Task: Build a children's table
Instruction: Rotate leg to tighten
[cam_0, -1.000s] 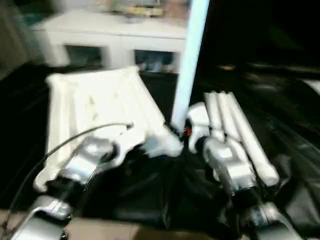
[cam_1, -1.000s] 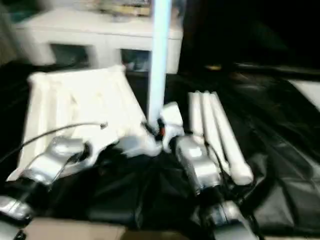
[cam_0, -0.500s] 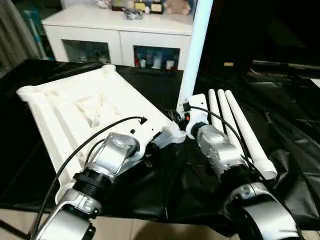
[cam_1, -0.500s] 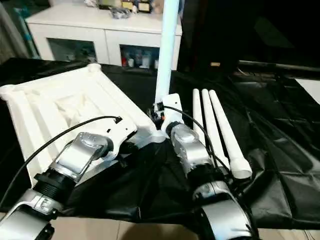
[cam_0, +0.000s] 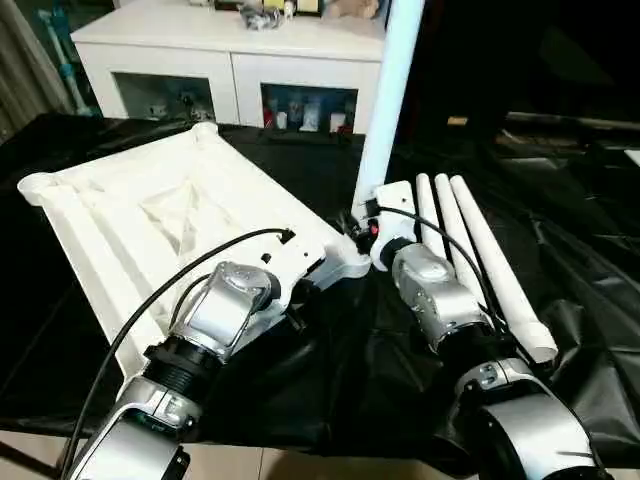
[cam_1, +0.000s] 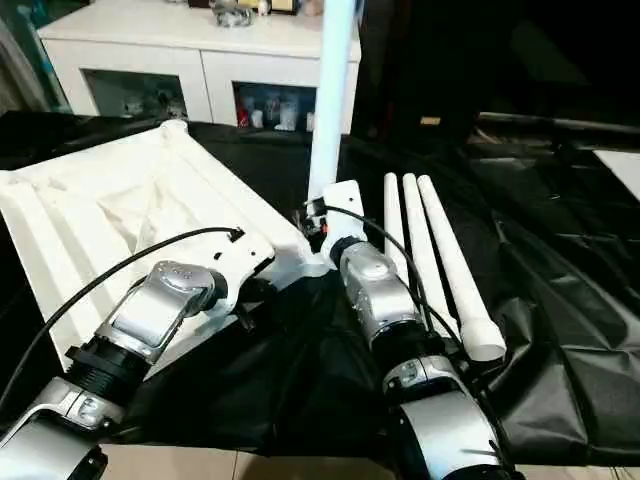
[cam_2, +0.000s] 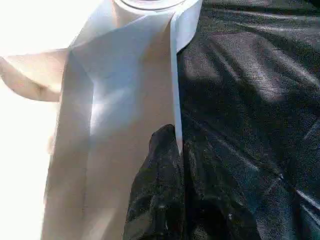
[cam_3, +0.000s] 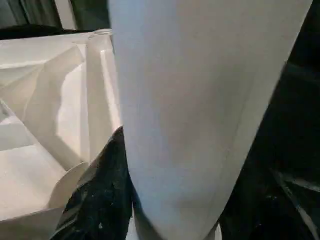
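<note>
Since half second ago, little moved beyond camera shift; upright leg (cam_0: 392, 90) stayed planted at near corner socket of upturned white tabletop (cam_0: 150, 215). Right end effector (cam_0: 364, 228) clasped leg's base. Left end effector (cam_2: 167, 150) pinched shut on tabletop edge rib near that corner. Three loose legs (cam_0: 470, 240) lay side by side on black sheet (cam_0: 590, 280), right of upright one. White cabinet (cam_0: 215, 60) stood behind. No legible writing or labels.

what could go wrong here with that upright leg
1. The right gripper holds the upright leg near its base only; the long part above could lean and jam in the corner socket.
2. The left gripper pinches only the tabletop edge, so the top may shift.
3. A swing could hit the spare legs.
</note>
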